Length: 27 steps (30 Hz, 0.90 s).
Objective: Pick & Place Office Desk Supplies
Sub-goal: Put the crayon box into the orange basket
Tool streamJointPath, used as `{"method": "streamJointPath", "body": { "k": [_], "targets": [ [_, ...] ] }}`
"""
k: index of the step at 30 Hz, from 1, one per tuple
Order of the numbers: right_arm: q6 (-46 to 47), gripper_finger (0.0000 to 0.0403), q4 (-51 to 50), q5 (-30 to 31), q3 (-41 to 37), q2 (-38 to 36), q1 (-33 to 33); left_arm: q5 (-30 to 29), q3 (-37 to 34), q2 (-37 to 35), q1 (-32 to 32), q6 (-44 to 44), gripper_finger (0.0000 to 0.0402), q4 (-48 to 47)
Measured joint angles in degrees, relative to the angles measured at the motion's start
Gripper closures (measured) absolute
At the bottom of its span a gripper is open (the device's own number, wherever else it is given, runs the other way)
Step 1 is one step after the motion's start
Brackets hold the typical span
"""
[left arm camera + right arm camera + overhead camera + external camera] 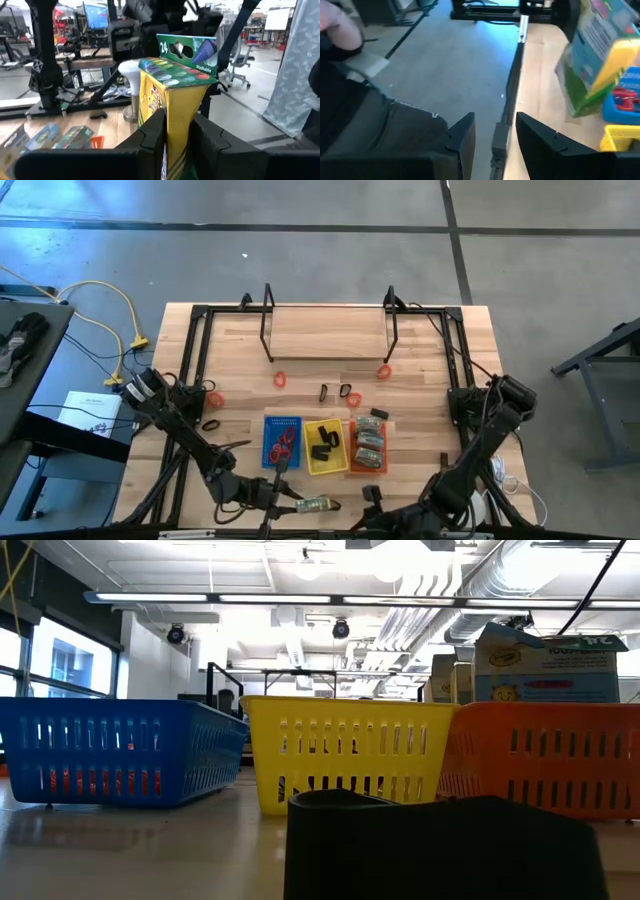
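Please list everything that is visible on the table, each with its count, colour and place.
blue tray: one, blue, front, left in row
yellow tray: one, yellow, middle of row
orange tray: one, orange, right in row
red loops: four, red, loose behind trays
black clips: about three, black, mid-table
black loop: one, black, left side
wooden shelf: one, back edge
crayon box: one, yellow-green, held
left gripper: shut on crayon box, front edge
right gripper: open, front edge

Crayon box [172, 100] upright between left fingers [150, 137]
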Motion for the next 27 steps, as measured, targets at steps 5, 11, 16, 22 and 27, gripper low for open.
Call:
{"method": "streamJointPath", "body": {
  "k": [5, 11, 16, 22, 27],
  "targets": [
    [-1.32, 0.0274, 3.91, -7.41, 0.0, 0.88, -1.49, 0.12, 0.0, 0.0, 0.16, -1.21, 0.0335, -1.87],
    [-19.81, 0.0262, 13.97, -4.24, -0.02, 3.96, -1.62, 0.1, 0.02, 0.0, -0.36, -1.36, 0.0335, -1.88],
    [-30.85, 0.0227, 16.2, 3.89, -0.02, 5.03, -0.59, 0.1, 0.02, 0.0, -0.88, -1.32, 0.0335, -1.88],
    [-31.25, 0.0167, 15.9, 10.12, -0.02, 5.03, 0.15, 0.33, 0.03, 0.0, -0.84, -0.92, 0.0335, -1.86],
    [-30.73, 0.0132, 15.88, 21.78, -0.02, 5.03, 0.26, 0.31, 0.04, 0.0, -0.84, -0.92, 0.0335, -1.84]
  ]
}}
